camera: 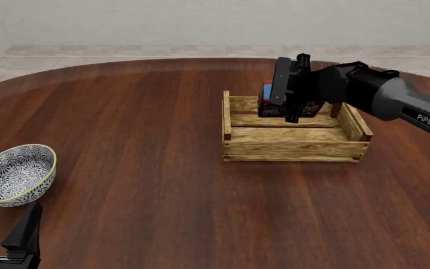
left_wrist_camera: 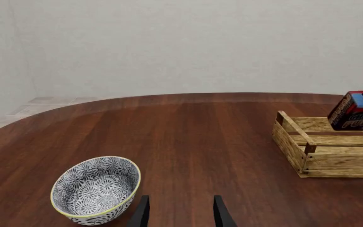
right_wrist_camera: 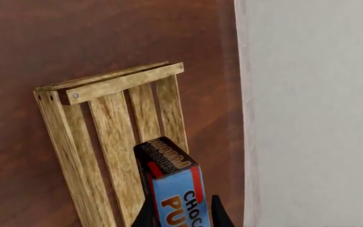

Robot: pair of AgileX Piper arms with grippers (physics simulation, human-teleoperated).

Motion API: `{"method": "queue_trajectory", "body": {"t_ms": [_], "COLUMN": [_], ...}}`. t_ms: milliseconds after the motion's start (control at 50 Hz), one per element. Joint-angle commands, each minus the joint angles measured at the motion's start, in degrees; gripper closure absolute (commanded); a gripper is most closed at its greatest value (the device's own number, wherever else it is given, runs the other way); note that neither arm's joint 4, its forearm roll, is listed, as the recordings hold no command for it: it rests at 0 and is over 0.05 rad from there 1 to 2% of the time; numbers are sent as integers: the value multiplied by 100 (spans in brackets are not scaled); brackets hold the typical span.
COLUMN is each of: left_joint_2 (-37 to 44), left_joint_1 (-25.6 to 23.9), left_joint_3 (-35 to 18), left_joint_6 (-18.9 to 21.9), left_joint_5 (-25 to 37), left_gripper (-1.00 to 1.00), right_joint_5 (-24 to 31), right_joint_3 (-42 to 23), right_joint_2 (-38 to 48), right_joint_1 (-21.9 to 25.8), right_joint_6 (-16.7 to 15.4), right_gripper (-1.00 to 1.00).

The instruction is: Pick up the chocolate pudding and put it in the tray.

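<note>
The wooden slat tray (camera: 295,147) serves as the landmark on the dark wooden table (camera: 163,190). Far to the left of the tray, well apart from it and nearer the camera in the front view, sits a blue-white patterned bowl (camera: 15,174) with a yellow rim. Just beside that bowl is the left gripper (left_wrist_camera: 180,213), its two dark fingers spread apart with bare table between them and nothing held. Moving right to the tray itself: the chocolate pudding (camera: 267,100) carton is above the tray's back middle part, tilted, with its lower end dipping inside the walls near the back slat; whether it touches the floor slats cannot be told. The right gripper (right_wrist_camera: 183,215) reaches in from the right of the tray, its fingers closed against the carton's two sides, clamping the blue-topped box.
</note>
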State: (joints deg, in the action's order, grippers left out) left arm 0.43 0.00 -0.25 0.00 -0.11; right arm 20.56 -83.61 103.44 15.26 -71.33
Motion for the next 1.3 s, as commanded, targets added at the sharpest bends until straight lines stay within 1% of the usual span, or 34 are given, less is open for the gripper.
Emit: {"method": "queue_trajectory", "body": {"t_ms": [20,340,380,480,560,800,1300], "left_joint_2": [0,0,0,0,0,0,0], "left_joint_1": [0,-1,0,-1,1,0,0], "left_joint_3": [0,0,0,0,0,0,0], "left_joint_6": [-1,0,-1,0,0,-1,0], "left_joint_5": [0,0,0,0,0,0,0], "left_gripper": [-100,-100,-100,-100,-100,-100,-100], "right_joint_5": [-195,-266,-298,-263,-302,-334,-339], "right_joint_3": [-50,-11,37,-1,28,14,-233], "right_joint_2": [251,401,421,462,482,591,972], "right_joint_1": [-42,9,0,-2,-8,35,24], "right_joint_6": [139,250,212,266,239,300,333], "right_gripper": [100,100,100,100,100,100,100]}}
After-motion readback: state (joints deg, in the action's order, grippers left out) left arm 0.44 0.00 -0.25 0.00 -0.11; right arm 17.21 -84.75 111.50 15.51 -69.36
